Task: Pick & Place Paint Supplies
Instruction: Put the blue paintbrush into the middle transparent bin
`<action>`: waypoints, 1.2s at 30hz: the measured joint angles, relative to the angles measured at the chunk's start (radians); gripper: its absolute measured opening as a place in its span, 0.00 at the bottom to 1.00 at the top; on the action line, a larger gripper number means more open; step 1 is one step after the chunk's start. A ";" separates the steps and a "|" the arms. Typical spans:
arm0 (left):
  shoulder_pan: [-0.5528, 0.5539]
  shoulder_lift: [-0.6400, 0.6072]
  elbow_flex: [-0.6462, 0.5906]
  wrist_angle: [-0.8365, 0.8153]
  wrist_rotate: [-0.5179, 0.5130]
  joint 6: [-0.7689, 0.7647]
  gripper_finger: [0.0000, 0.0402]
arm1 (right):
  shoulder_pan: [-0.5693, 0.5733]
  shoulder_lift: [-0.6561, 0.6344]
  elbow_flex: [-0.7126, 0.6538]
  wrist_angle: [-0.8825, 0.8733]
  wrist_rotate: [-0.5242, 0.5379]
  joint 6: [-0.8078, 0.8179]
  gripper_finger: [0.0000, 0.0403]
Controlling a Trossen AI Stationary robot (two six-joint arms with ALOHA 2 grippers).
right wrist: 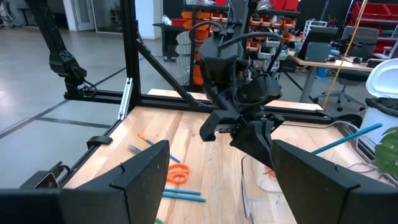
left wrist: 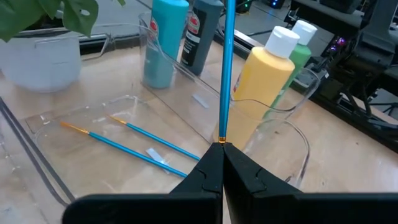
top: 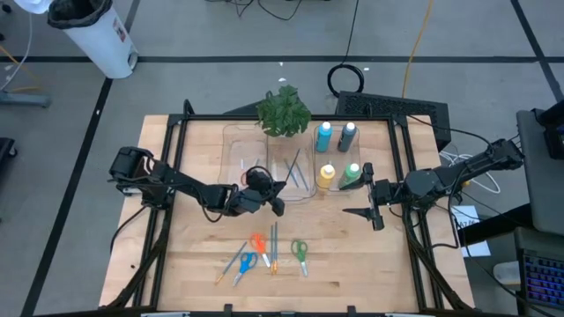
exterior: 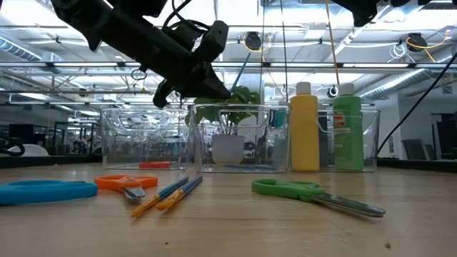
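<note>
A: Wooden surface (top: 352, 264) first. Three clear bins at the far side; middle bin (top: 304, 195) already holding two blue brushes (left wrist: 134, 140). Bottle bin (left wrist: 292, 115) next to it, with the yellow bottle (left wrist: 264, 78) nearest.

B: Noted. Grippers?

A: Left gripper (left wrist: 222, 149) over the near edge of the middle bin, fingers pinched tight on one blue brush (left wrist: 227, 74). Right gripper (top: 368, 194) waiting beside the bottle bin, fingers spread wide, holding nothing.

B: Handling of the held brush?

A: Judged very light, thin, stiff, smooth-sided. Likely to swivel or slip in a pinch this close to one end. Better taken near mid-length for carrying; fine as is for a short drop. Not fragile, apart from the bristles.

B: Direction?

A: Long axis running on from the fingers, straight out ahead. Orange band right at the pinch, blue handle pointing away toward the bottles. Sloping upward from the gripper, per the right wrist view. Crossways to the two lying in the bin.

B: Left on the surface?

A: Green scissors (exterior: 300, 191), orange scissors (exterior: 121, 183), blue scissors (exterior: 46, 191), several brushes (exterior: 168, 194) lying flat, near the front.
</note>
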 joint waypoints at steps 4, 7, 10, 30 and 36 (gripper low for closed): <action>0.000 0.000 0.000 0.000 0.000 -0.003 0.00 | 0.000 0.000 0.000 0.000 0.000 0.000 0.67; 0.000 0.000 0.000 0.000 0.000 -0.007 0.00 | 0.000 0.000 0.000 0.001 0.000 0.000 0.67; 0.000 0.000 0.000 0.000 0.000 -0.008 0.00 | 0.000 0.000 0.000 0.001 0.000 0.000 0.67; 0.001 0.000 0.000 -0.002 -0.011 -0.014 0.00 | 0.000 0.000 0.000 0.002 0.000 0.000 0.67; 0.001 0.000 0.000 -0.002 -0.011 -0.015 0.01 | 0.000 0.000 0.000 0.002 0.000 0.000 0.67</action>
